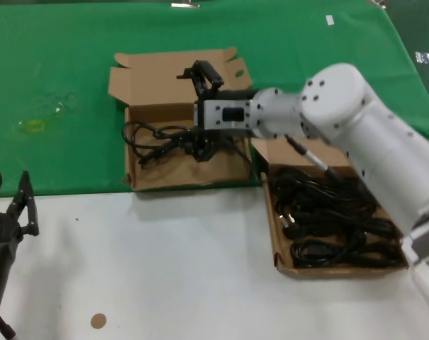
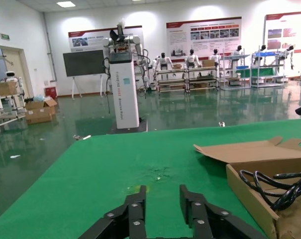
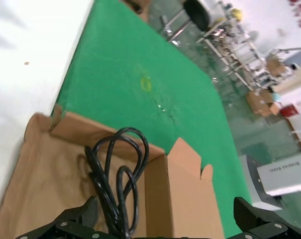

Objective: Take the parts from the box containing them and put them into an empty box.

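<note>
You have one power cord (image 1: 157,138) in the left box (image 1: 140,178), under your spread right gripper (image 1: 202,150), a tangled pile of cords (image 1: 327,223) filling the right box (image 1: 283,265), and your left gripper (image 1: 12,205) parked nearly closed.

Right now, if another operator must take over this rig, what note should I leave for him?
Right gripper: fingers open, just above the left box, over a black cord that lies in it.
Left gripper: fingers nearly closed, idle at the near left over the white table.
Right box: holds a pile of black cords.
Done: one cord is in the left box.
Left: lift the right arm clear, then move the remaining cords one at a time.
</note>
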